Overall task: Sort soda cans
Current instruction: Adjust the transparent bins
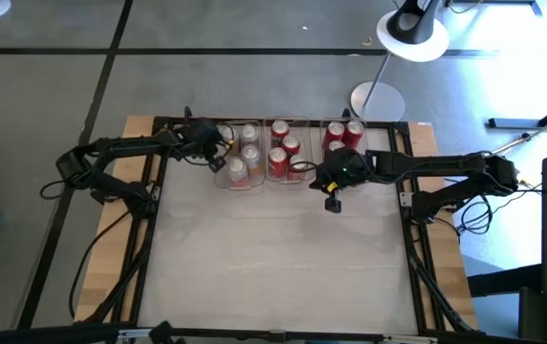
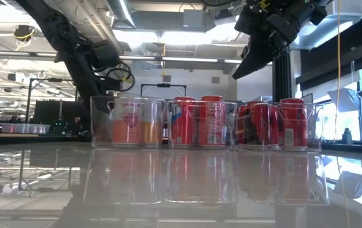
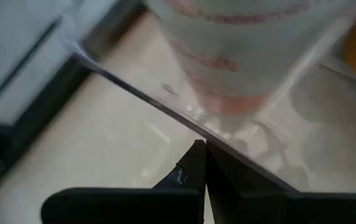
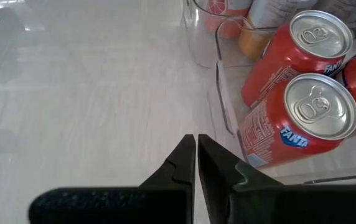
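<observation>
High view. Worktop, pale, framed in black. Three clear bins in a row at 12 o'clock: left bin, middle bin, right bin. Soda cans: pale ones in the left bin, red ones in the middle, red ones in the right. Left tool at the left bin's 9 o'clock side. Right tool above the worktop, just at 6 o'clock from the right bin, empty.

Low view. Bins side by side; pale and orange cans at left, red cans in the middle, red cans at right. Right tool hangs above the bins.

Left wrist view. Left tool, fingers together, empty, tips against the clear bin wall; a pale can behind it.

Right wrist view. Right tool, fingers closed together, holding nothing, over bare worktop. Two red Fanta cans in the bin alongside.
</observation>
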Robot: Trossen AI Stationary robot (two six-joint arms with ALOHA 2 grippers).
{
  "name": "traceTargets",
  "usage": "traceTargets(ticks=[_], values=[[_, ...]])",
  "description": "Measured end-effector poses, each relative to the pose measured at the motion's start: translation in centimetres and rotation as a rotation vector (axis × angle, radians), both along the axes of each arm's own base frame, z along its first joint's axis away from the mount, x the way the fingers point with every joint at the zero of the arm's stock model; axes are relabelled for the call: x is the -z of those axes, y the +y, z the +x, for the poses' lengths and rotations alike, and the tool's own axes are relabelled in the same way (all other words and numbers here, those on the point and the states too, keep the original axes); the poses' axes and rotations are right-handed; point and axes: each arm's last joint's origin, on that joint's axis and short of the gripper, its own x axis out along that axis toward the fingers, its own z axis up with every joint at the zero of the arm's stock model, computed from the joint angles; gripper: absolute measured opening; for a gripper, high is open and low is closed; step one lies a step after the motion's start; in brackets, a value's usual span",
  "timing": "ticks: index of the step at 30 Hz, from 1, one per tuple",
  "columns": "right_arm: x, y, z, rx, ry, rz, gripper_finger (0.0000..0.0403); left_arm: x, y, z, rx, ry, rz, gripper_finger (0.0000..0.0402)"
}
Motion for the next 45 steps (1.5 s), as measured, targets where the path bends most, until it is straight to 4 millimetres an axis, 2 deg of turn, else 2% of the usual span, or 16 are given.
traceTargets(ticks=[8,16,20,22,25,32,35,40,45], values=[[0.0,0.0,0.0,0.001,0.002,0.002,0.0019,-0.2,1.4,0.1,0.145,0.041,0.126,0.0000],[-0.1,-0.1,-0.4,0.043,0.026,-0.037,0.0019,-0.3,2.0,-0.3,0.052,-0.010,0.111,0.0000],[-2.6,-0.9,-2.3,0.217,0.082,-0.178,0.0019,-0.3,2.0,-0.3,0.050,-0.010,0.106,0.0000],[-3.6,-1.7,-3.9,0.339,0.120,-0.268,0.0019,-0.3,2.0,-0.3,0.048,-0.012,0.105,0.0000],[-4.0,-3.6,-5.5,0.534,0.155,-0.330,0.0019,-0.3,1.9,-0.3,0.035,-0.024,0.099,0.0000],[-2.7,-10.1,-9.0,0.957,0.279,-0.211,0.0019,-0.3,1.9,-0.3,0.021,-0.035,0.094,0.0000],[-2.4,-12.4,-10.7,1.125,0.258,-0.108,0.0019,-0.3,1.9,-0.3,0.021,-0.035,0.093,0.0000],[-1.1,-15.0,-12.6,1.177,0.275,0.106,0.0019,-0.3,1.9,-0.3,0.026,-0.032,0.095,0.0000],[0.8,-16.4,-13.4,1.196,0.402,0.190,0.0019,-0.3,1.9,-0.3,0.036,-0.027,0.097,0.0000]])
